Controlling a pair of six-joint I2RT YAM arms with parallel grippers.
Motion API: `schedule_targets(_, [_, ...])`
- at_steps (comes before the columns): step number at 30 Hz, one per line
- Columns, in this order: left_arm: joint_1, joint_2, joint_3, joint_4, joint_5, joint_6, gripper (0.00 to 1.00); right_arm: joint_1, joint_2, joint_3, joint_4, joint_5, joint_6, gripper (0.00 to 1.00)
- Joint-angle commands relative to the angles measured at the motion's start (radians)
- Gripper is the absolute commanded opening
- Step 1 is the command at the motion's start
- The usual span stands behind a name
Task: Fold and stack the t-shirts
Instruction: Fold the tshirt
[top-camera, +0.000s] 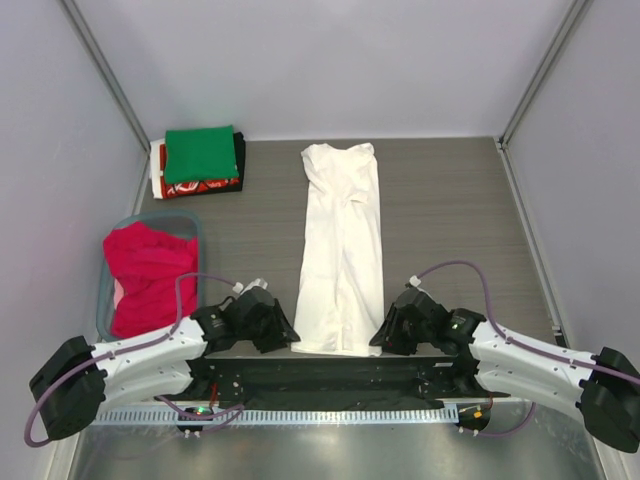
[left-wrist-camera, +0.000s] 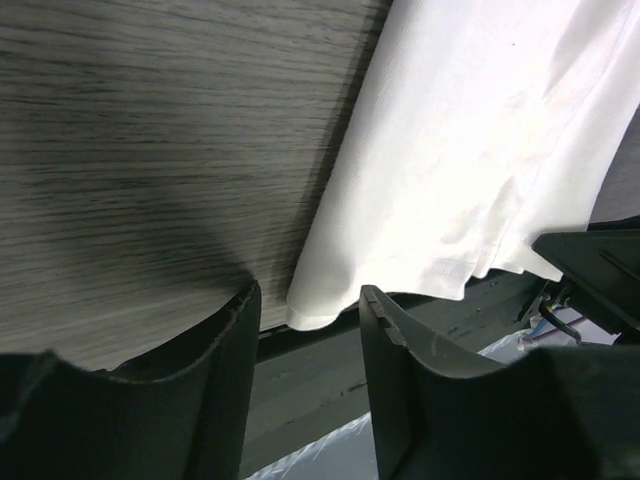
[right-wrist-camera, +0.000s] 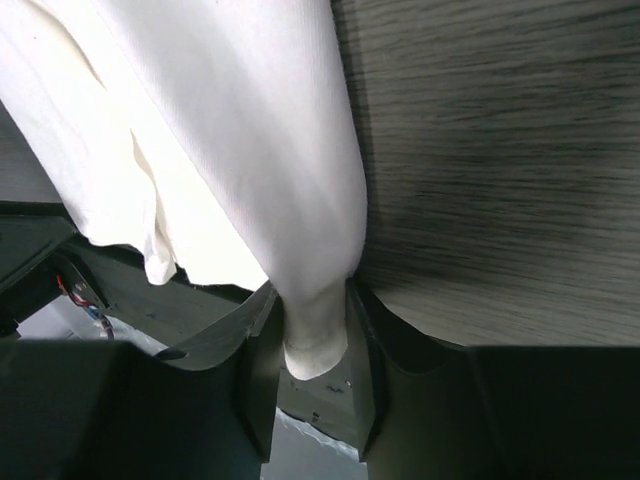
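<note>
A white t-shirt (top-camera: 340, 250), folded into a long narrow strip, lies down the middle of the table. Its near hem reaches the table's front edge. My left gripper (top-camera: 285, 335) is open at the hem's left corner (left-wrist-camera: 305, 312), which lies at the fingertips (left-wrist-camera: 248, 300) without being pinched. My right gripper (top-camera: 385, 338) is closing on the hem's right corner (right-wrist-camera: 315, 340). A folded stack stands at the back left: a green tee (top-camera: 200, 153) on top, a black one (top-camera: 239, 160) and a red-and-white one (top-camera: 195, 187) under it. A red/pink tee (top-camera: 148, 275) fills the tub.
The grey-blue tub (top-camera: 192, 225) stands at the left, close beside my left arm. Slanted frame posts and light walls close in the table on the left, right and back. A black rail (top-camera: 330, 375) runs along the front edge under the shirt's hem.
</note>
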Motion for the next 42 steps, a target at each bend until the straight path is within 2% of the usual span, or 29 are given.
schedule_targets(1, [-0.008,0.035,0.007,0.057,0.002,-0.01,0.42,0.006,0.017,-0.022,0.0,0.013,0.001,0.35])
schedule_targets(2, [-0.011,0.043,0.01,0.057,-0.001,-0.01,0.41,0.006,0.017,-0.021,0.0,0.013,-0.001,0.33])
schedule_targets(4, [-0.011,0.052,0.016,0.066,-0.01,-0.019,0.29,0.006,0.018,-0.019,0.0,0.014,-0.004,0.29])
schedule_targets(5, [-0.011,0.06,0.027,0.068,-0.015,-0.021,0.24,0.006,0.018,-0.013,-0.002,0.014,-0.013,0.23])
schedule_targets(6, [-0.012,0.062,0.039,0.071,-0.019,-0.022,0.13,0.006,0.02,-0.005,-0.01,0.017,-0.031,0.21])
schedule_targets(9, [-0.012,0.069,0.113,0.045,-0.036,-0.007,0.0,0.006,0.037,0.057,-0.051,0.051,-0.074,0.1])
schedule_targets(11, [-0.012,0.08,0.215,-0.053,-0.094,0.023,0.0,0.008,0.061,0.164,-0.138,0.088,-0.105,0.07])
schedule_targets(15, [-0.012,0.129,0.351,-0.188,-0.136,0.102,0.0,0.004,0.121,0.268,-0.224,0.175,-0.139,0.05])
schedule_targets(21, [0.024,0.198,0.562,-0.3,-0.19,0.191,0.0,-0.015,0.211,0.452,-0.316,0.28,-0.223,0.04])
schedule_targets(27, [0.145,0.305,0.737,-0.326,-0.167,0.304,0.0,-0.132,0.35,0.626,-0.323,0.281,-0.395,0.02])
schedule_targets(31, [0.219,0.394,0.842,-0.328,-0.135,0.368,0.0,-0.277,0.477,0.763,-0.318,0.249,-0.505,0.01])
schedule_targets(42, [0.374,0.707,1.141,-0.288,-0.056,0.461,0.0,-0.425,0.799,1.078,-0.293,0.175,-0.672,0.01])
